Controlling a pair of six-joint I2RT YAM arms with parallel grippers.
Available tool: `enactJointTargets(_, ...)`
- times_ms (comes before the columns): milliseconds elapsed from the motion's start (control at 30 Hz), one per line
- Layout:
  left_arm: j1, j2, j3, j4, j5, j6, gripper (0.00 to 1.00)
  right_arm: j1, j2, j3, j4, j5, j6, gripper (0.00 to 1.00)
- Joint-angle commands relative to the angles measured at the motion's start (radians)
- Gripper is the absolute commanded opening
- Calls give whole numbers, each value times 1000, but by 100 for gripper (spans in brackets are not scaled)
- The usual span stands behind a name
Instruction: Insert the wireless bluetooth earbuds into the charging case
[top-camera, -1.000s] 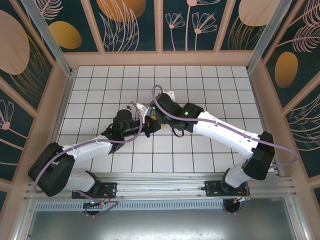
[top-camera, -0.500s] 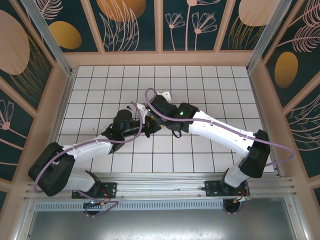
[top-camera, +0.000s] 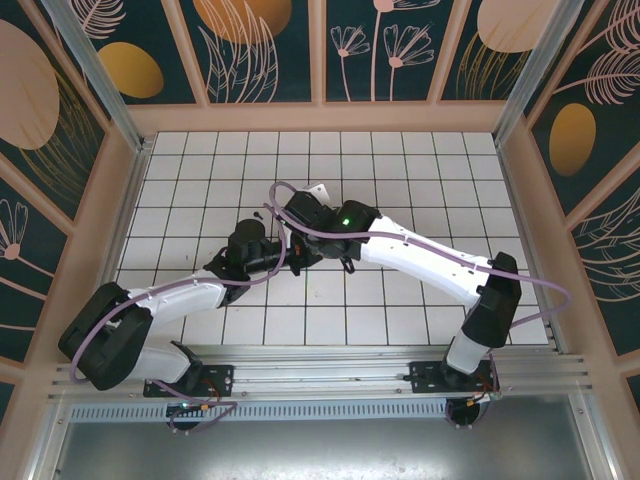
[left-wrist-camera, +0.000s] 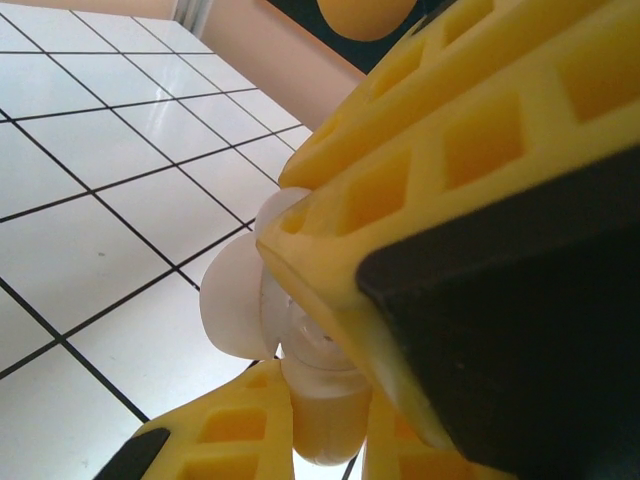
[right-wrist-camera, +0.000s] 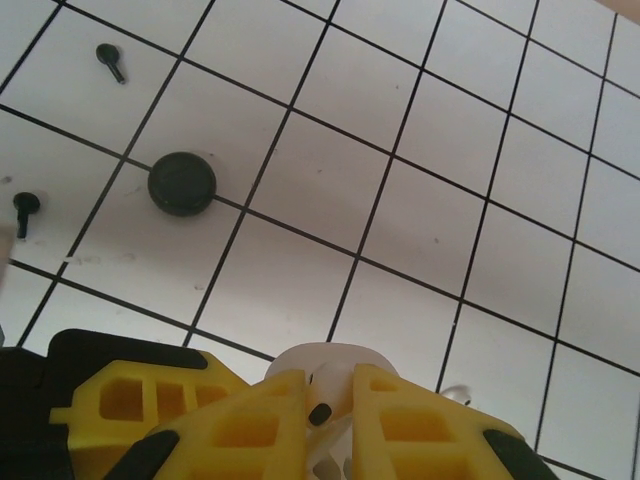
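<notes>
Left claw is clamping the white case – fingers clenched on it. Right claw, nearly closed, is pinching the case too. Two black buds are lying loose on the tiles near a black disc.

Near the middle of the white tiled desk, one small black stemmed earbud and a second earbud lie near a flat round black disc. The white round plastic case sits between the left tool's fingers.
</notes>
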Motion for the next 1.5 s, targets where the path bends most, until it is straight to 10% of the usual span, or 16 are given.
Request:
enactJointTargets(0,-1,1,30,95,18,2,0,25,21,49,-90,31,-20,14)
enactJointTargets(1467,-1,33,23,293,51,-159,0,80,-84,-132,-18,53,21,14)
